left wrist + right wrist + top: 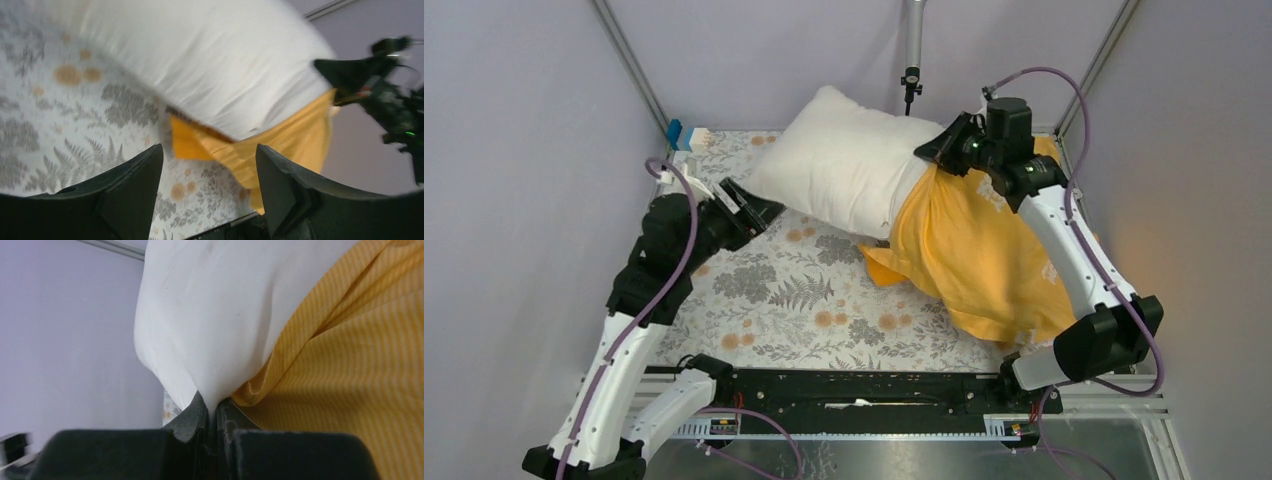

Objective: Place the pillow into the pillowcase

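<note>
Tablecloth (804,290): floral, grey-orange.
Pillow (844,165): white, right end inside pillowcase (974,250).
Left gripper (759,212): jaws apart, empty, beside Pillow.
Right gripper (939,150): clamped on pillowcase rim.

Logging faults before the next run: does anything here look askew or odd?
Yes: the plump white fabric pillow is only partly inside the wrinkled orange-yellow cloth pillowcase, much of it sticking out askew toward the back-left corner.

light: bright, even, diffuse from above | shadows: soft, faint beneath pillow (844,170) | left wrist: motion blur, fisheye edges | right wrist: foreground out of focus
</note>
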You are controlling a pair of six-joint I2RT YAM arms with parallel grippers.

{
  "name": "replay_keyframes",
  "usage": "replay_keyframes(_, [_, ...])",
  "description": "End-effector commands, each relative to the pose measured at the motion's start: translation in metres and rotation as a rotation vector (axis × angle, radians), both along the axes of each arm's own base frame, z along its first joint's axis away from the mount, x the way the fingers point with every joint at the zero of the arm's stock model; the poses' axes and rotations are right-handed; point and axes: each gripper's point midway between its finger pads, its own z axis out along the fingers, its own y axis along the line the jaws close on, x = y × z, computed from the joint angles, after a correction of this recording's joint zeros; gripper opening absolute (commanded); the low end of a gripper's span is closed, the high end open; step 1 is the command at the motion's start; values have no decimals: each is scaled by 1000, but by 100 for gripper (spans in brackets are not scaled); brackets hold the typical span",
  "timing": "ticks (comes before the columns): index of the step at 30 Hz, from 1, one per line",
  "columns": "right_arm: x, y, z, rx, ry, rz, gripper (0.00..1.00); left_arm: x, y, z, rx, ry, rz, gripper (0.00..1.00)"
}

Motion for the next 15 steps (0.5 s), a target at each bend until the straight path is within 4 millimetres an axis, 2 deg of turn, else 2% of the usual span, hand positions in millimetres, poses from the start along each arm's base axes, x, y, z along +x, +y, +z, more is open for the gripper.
replay_keyframes(1, [-30, 1, 142, 264, -356, 84, 0, 0, -3, -63, -84, 170, 36, 68])
replay_keyframes(5, [-40, -14, 165, 302, -405, 69, 0, -5, -11, -111, -219, 276, 25, 62])
replay_keyframes(7, [-46, -18, 174, 316, -425, 71, 0, -6, -16, -130, -290, 317, 16, 60])
replay_keyframes(8, [-50, -19, 178, 324, -434, 75, 0, -7, -18, -147, -328, 357, 18, 59])
replay_keyframes(10, [-56, -23, 188, 339, -457, 77, 0, -4, -26, -164, -390, 397, -3, 60])
replay_keyframes(12, [-64, -24, 198, 359, -480, 86, 0, 0, -41, -171, -474, 407, -79, 62])
replay_keyframes(15, [-76, -25, 214, 387, -530, 105, 0, 6, -59, -173, -603, 421, -170, 70])
